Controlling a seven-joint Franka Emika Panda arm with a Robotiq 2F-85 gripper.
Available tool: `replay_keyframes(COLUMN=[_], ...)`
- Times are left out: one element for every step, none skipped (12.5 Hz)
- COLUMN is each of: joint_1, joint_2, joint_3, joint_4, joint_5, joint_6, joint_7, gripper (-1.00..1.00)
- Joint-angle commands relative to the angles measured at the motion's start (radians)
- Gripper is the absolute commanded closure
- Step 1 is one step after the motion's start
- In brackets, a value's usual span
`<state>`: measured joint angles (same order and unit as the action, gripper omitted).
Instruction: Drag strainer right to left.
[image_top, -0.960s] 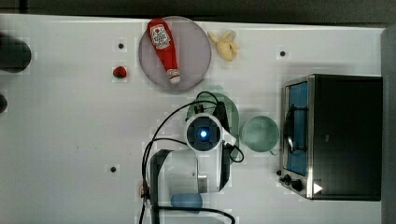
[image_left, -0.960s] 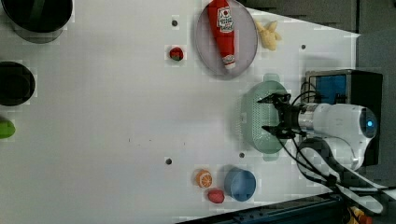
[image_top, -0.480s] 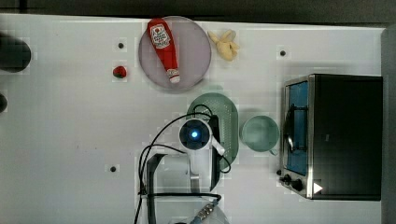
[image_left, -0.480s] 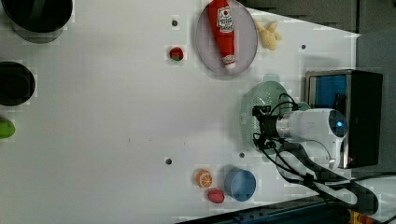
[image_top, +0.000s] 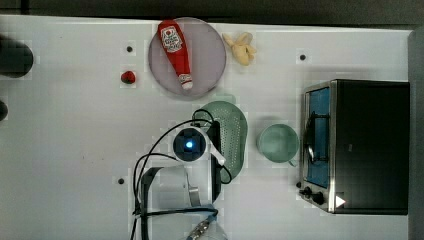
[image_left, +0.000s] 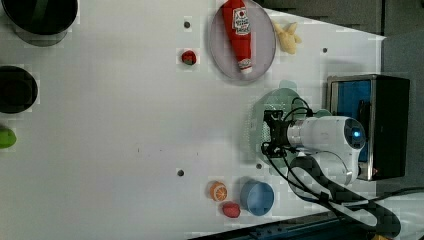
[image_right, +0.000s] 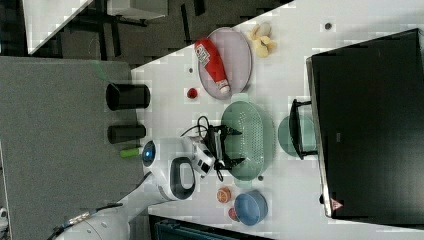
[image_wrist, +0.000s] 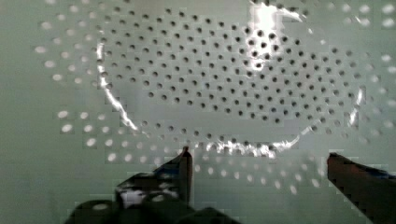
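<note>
- Sage-green, oval and plastic, the perforated strainer (image_top: 232, 137) sits near the middle of the white tabletop (image_top: 75, 140); in the top view it lies at about 5 o'clock from the grey-lilac round plate (image_top: 207, 60) and at 9 o'clock from the round green mug (image_top: 278, 143).
- Its long axis runs from 12 to 6 o'clock in the top view, which leaves one long wall facing the arm, a likely reason for approaching from that side.
- Black-fingered, the end effector (image_right: 233, 146) stands spread wide, holding nothing; in the right view its two tips reach over the strainer's near rim.
- Seen from the wrist view, the fingers (image_wrist: 184, 165) hang just above the holed inner wall, well apart from each other, with the basin floor beyond them.
- Such a pose suits hooking the rim or pressing inside the bowl, so the strainer can slide instead of being lifted; this is my judgement.
- Bare tabletop stretches toward 9 o'clock in the top view, giving a free path; the red ketchup bottle (image_top: 175, 47) on the plate lies off that line.
</note>
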<state>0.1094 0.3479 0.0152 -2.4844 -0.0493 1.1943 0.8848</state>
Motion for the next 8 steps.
replay_keyframes(joint_1=[0.081,0.101,0.120,0.139,0.160,0.181,0.202,0.223], joint_2=[-0.010,-0.004,0.003,0.013,0.023,0.035,0.047,0.059], joint_3=[-0.006,-0.006,-0.006,-0.006,-0.006,-0.006,-0.006,-0.006], joint_4=[0.020,0.026,0.035,0.045,0.058,0.071,0.086,0.104], joint_5=[0.003,0.003,0.003,0.003,0.003,0.003,0.003,0.003], joint_6=[0.001,0.001,0.001,0.000,0.000,-0.002,-0.002,-0.002], joint_7=[0.094,0.105,0.114,0.133,0.157,0.196,0.233,0.255], gripper=[-1.00,-1.00,-1.00,-1.00,-1.00,-1.00,-1.00,-1.00])
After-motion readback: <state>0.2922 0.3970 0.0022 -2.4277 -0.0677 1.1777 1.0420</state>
